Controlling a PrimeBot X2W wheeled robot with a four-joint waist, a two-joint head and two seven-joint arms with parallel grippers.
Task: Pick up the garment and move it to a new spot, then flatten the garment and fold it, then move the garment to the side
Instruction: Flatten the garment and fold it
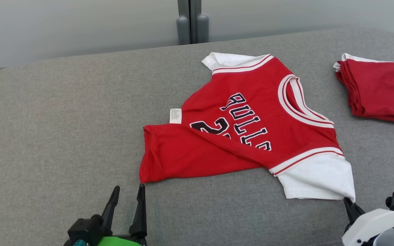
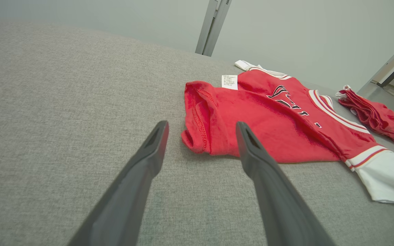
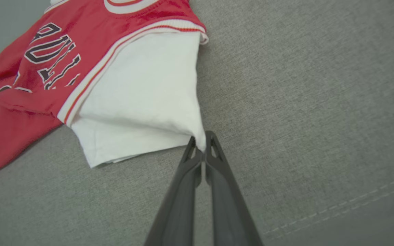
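Observation:
The garment (image 1: 251, 126) is a red jersey with white sleeves and dark lettering, lying partly folded on the grey cushion (image 1: 63, 130). My right gripper (image 3: 201, 143) is shut on the corner of the near white sleeve (image 3: 142, 99); in the head view the right gripper (image 1: 349, 201) sits at that sleeve's lower right corner. My left gripper (image 1: 127, 193) stands open just in front of the jersey's red hem. In the left wrist view the garment (image 2: 268, 119) lies beyond the left gripper (image 2: 200, 128), whose spread fingers hold nothing.
A second red garment (image 1: 378, 90), folded, lies at the far right of the cushion, also visible as a red pile (image 2: 376, 116). A pale wall with a grey post (image 1: 192, 20) stands behind. The cushion's left half is bare grey fabric.

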